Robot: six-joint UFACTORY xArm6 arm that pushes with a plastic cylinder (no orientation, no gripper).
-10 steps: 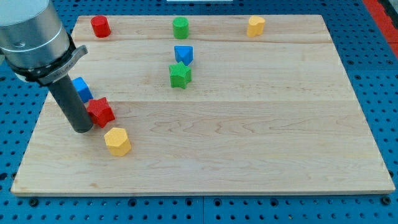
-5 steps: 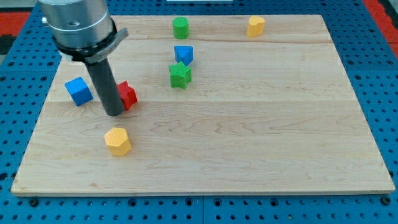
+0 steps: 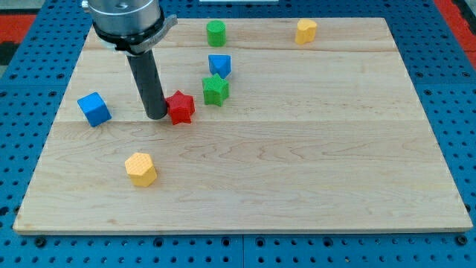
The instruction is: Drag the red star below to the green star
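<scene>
The red star [image 3: 180,107] lies on the wooden board [image 3: 297,149], left of and slightly below the green star [image 3: 215,89], with a small gap between them. My tip [image 3: 156,116] touches the red star's left side. The dark rod rises from the tip toward the view's top left.
A blue block [image 3: 219,65] sits just above the green star. A green cylinder [image 3: 216,32] and a yellow block [image 3: 305,30] stand near the view's top edge. A blue cube [image 3: 94,109] lies at the left. A yellow hexagonal block [image 3: 140,168] lies at the lower left.
My tip has moved right and up, pushing the red star from beside the blue cube toward the green star. The red cylinder at the top left is now hidden behind the arm.
</scene>
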